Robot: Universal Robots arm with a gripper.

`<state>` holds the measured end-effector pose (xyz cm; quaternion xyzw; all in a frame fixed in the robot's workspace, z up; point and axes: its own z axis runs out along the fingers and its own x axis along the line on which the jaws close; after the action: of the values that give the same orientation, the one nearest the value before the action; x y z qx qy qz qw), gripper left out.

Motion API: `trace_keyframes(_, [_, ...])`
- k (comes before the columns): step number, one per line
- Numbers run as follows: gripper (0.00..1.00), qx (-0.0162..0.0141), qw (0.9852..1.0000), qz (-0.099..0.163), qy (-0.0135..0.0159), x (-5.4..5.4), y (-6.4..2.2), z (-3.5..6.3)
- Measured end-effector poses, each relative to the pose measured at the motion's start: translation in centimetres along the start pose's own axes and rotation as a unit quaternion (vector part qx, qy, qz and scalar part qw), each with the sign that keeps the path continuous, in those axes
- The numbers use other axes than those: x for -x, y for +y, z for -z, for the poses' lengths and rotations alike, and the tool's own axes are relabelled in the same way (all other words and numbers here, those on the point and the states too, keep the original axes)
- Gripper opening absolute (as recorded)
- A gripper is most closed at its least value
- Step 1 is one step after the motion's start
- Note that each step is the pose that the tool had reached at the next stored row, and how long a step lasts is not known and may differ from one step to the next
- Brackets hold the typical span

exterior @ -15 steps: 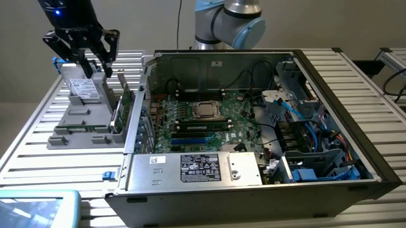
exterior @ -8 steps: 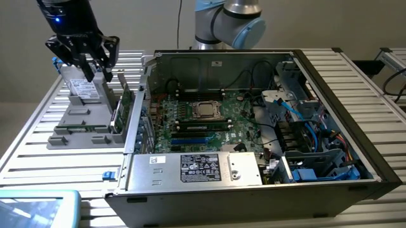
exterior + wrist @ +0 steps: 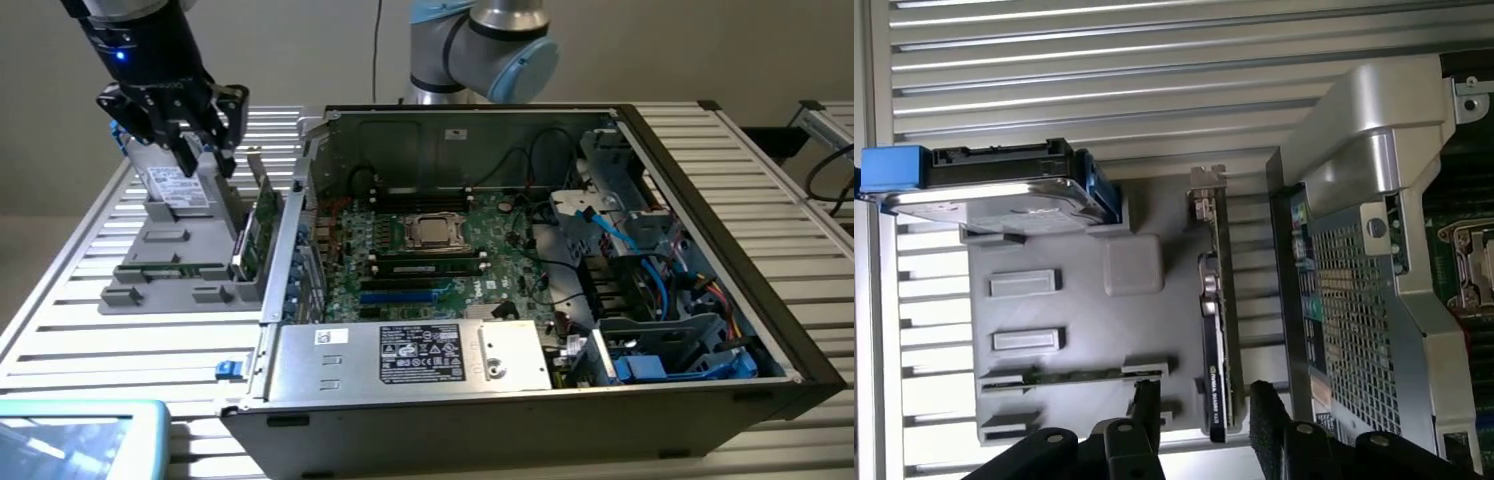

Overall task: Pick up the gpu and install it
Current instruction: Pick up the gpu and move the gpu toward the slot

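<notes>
one released gripper (image 3: 1202,392) hangs over the gpu (image 3: 1219,330) — upright in a grey holder (image 3: 1084,330) on the slatted table (image 3: 1104,80).

A slatted silver table (image 3: 60,320) carries everything. On its slats, in the left half of the exterior view, lies a flat grey parts holder (image 3: 200,293). An open black computer case (image 3: 534,430) covers the centre and right, and a small blue piece (image 3: 227,369) sits by its lower-left corner
</notes>
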<state>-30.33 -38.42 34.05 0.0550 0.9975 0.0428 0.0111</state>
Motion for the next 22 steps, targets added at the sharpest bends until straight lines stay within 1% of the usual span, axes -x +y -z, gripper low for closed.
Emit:
trace_keyframes(1, [0.49, 0.0014, 1.0000, 0.000, 0.0001, 0.0, -0.01, -0.16])
trace_keyframes(2, [0.49, 0.0016, 1.0000, 0.000, 0.0001, 0.0, -0.02, -0.34])
trace_keyframes(7, [0.49, 0.0014, 1.0000, 0.000, -0.0001, 0.3, -0.05, -1.25])
trace_keyframes(11, [0.49, 0.0014, 1.0000, 0.003, 0.0001, 0.6, 0.14, -2.01])
trace_keyframes(14, [0.49, 0.0013, 1.0000, 0.009, 0.0005, 0.6, 0.36, -2.57])
trace_keyframes(18, [0.49, 0.0002, 0.9997, 0.022, 0.0015, 0.6, 0.60, -3.32])
trace_keyframes(19, [0.49, 0.0004, 0.9997, 0.026, 0.0018, 0.6, 0.59, -3.50])
trace_keyframes(22, [0.49, 0.0005, 0.9995, 0.032, 0.0024, 0.5, 0.58, -3.66])
